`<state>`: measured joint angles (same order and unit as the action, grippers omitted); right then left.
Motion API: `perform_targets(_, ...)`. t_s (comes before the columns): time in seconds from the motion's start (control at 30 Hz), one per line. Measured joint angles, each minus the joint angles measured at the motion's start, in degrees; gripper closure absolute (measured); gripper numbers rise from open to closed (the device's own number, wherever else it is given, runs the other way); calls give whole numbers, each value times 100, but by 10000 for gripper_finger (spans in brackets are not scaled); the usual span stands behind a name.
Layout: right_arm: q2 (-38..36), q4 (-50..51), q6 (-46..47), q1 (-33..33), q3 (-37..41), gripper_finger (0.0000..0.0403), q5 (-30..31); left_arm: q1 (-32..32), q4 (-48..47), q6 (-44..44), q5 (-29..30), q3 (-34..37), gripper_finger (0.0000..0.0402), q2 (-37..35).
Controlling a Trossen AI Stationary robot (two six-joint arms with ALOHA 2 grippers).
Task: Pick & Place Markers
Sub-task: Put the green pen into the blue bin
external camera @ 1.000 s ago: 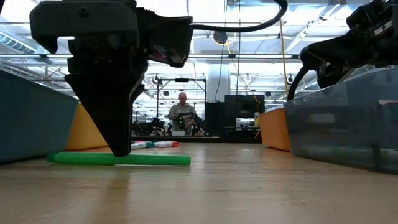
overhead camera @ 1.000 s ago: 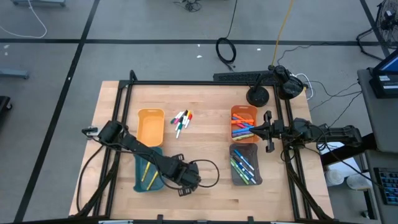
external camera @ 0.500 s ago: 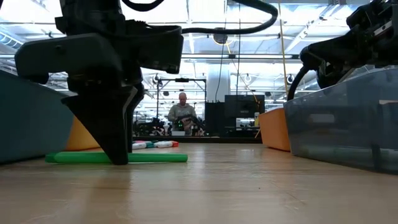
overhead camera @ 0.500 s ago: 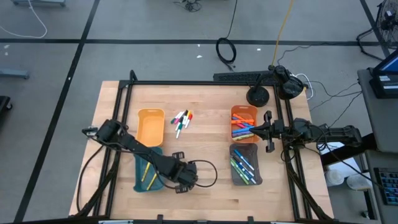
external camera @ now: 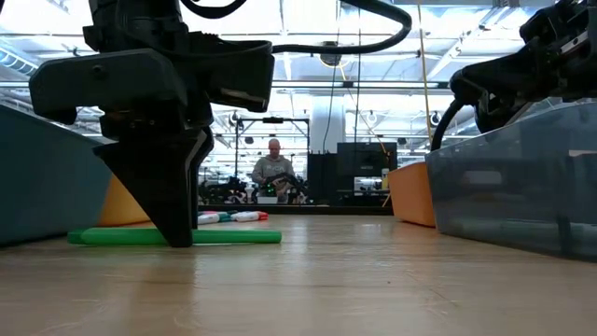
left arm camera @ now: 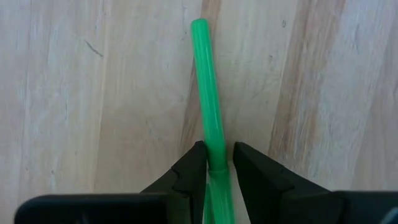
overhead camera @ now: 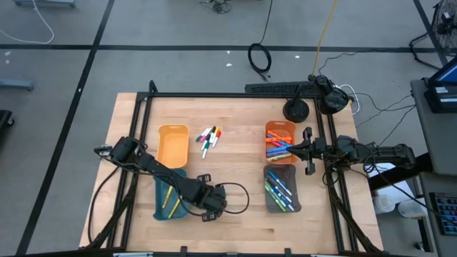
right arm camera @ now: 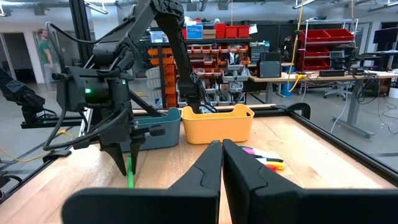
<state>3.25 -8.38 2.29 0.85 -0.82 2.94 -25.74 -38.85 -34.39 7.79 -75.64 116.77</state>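
A green marker (left arm camera: 205,81) lies flat on the wooden table (overhead camera: 235,228) near its front edge, just right of a teal tray (overhead camera: 170,198). My left gripper (left arm camera: 216,152) stands on it, pointing down, and is part open around it (external camera: 177,238). More markers lie loose (overhead camera: 208,140) at the table's middle far side, and others fill the two right trays. My right gripper (overhead camera: 307,151) waits shut and level at the right side, above those trays. My left gripper has the green marker's shaft (left arm camera: 214,158) between its two part-open fingers, near the middle of its length (external camera: 201,236). The fingers come from above, pointing down, and lie across the marker. The marker rests level on the table.
An orange tray (overhead camera: 173,145) stands behind the teal one on the left. On the right are an orange tray (overhead camera: 280,141) and a grey tray (overhead camera: 282,189), both holding markers. A black frame (overhead camera: 235,96) rims the table. A person (external camera: 273,168) sits far off in the room.
My left gripper has sunk a little toward the table over the green marker, its fingers staying on either side of the shaft. The marker still lies on the wood.
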Motion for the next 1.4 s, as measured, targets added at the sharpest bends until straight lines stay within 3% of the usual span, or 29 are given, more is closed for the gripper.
perform_targets(0.47,0,0,2,2,0,399,0,0,4,-94,-7,4,312,7)
perform_targets(0.67,0,0,2,2,0,399,0,0,16,-83,-26,4,378,4)
perform_targets(0.9,0,0,2,1,0,399,0,0,15,-47,-23,7,362,4)
perform_targets(1.4,0,0,1,1,1,399,2,-7,-128,435,121,-373,376,-401)
